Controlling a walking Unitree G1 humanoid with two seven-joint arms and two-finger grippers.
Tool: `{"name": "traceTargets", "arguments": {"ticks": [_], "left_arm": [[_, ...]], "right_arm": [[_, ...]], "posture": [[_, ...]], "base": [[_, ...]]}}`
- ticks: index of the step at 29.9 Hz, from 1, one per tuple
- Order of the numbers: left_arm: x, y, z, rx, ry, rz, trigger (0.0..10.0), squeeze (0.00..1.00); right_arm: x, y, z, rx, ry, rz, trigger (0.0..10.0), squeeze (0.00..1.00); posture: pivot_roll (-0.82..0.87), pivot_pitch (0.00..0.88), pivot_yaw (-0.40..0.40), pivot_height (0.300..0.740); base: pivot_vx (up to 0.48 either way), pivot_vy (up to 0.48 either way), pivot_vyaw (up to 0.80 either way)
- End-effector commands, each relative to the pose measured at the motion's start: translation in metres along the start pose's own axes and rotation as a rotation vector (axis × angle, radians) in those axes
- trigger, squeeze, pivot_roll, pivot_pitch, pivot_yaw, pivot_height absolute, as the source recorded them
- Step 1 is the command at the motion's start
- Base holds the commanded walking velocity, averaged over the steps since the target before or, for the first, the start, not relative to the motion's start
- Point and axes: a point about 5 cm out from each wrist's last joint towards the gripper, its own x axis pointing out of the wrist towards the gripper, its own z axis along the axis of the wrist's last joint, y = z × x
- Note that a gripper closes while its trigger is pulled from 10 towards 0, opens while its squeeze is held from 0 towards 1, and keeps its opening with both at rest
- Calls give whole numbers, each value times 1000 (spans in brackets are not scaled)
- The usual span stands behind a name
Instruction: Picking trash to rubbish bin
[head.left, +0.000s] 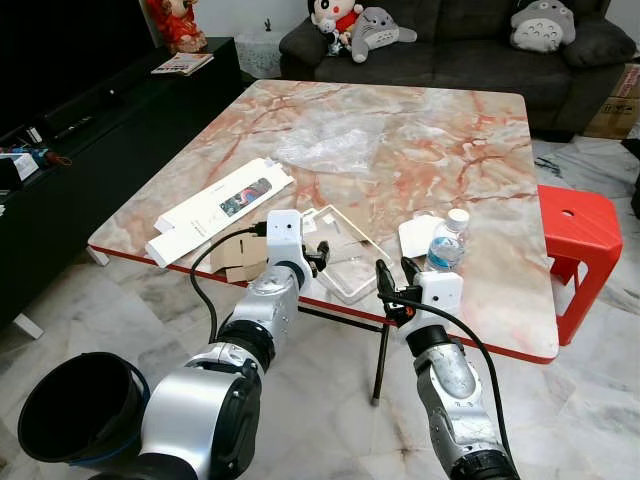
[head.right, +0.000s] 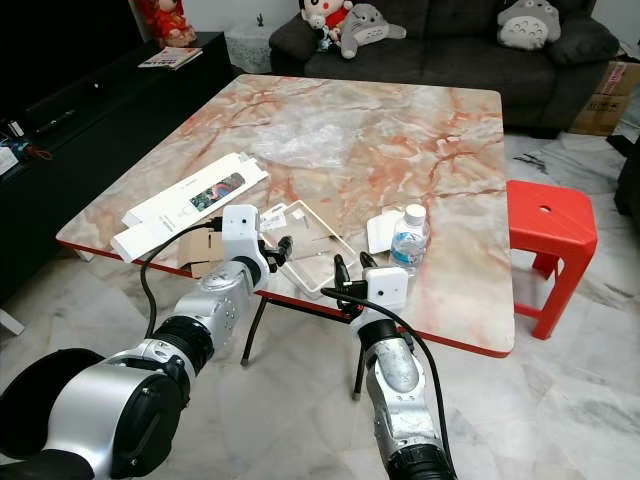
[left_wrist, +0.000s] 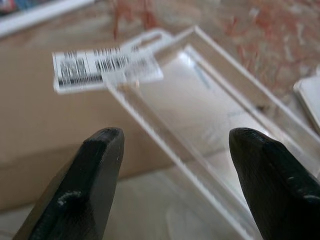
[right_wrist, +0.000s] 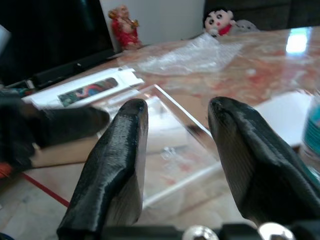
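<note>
Both grippers hover with fingers apart at the clear tray (head.left: 343, 252); left gripper (head.left: 320, 256) just beside its near-left edge. The right gripper (head.left: 396, 274) sits beside a bottle (head.left: 447, 243).

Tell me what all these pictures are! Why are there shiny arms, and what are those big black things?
A walking robot is looking down at its own two silver arms. Two pictures come from cameras in its head, like eyes. The other two come from small cameras on its wrists, so the big black shapes are its fingers seen up close.

The left jaws and the right jaws are both open and hold nothing. They reach toward a clear plastic tray at the near edge of the pink marble table.

Also on the table: a long white cardboard box, a flat brown cardboard piece, a crumpled clear plastic sheet and a small plastic water bottle with a white cap.

The round black rubbish bin stands on the floor by the left arm.
</note>
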Motion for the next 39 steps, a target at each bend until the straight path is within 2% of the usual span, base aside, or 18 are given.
{"name": "traceTargets", "arguments": {"ticks": [1, 14, 22, 28, 39], "left_arm": [[1, 0, -3, -21, 44, 33, 10000, 0], [3, -21, 4, -12, 88, -15, 10000, 0], [4, -23, 5, 36, 127, 5, 10000, 0], [4, -22, 10, 38, 143, 35, 10000, 0], [2, -19, -4, 31, 212, 86, 10000, 0]], "right_arm": [[-2, 3, 1, 7, 7, 23, 10000, 0], [-16, 5, 3, 1, 11, 40, 10000, 0], [-22, 12, 3, 24, 21, 43, 10000, 0], [-30, 15, 6, 43, 49, 53, 10000, 0], [-34, 18, 6, 53, 68, 56, 10000, 0]], "posture": [[85, 49, 86, 740], [42, 59, 112, 740], [39, 73, 128, 740], [47, 84, 135, 740], [40, 91, 139, 740]], "base": [[0, 0, 0], [0, 0, 0], [0, 0, 0], [0, 0, 0], [0, 0, 0]]}}
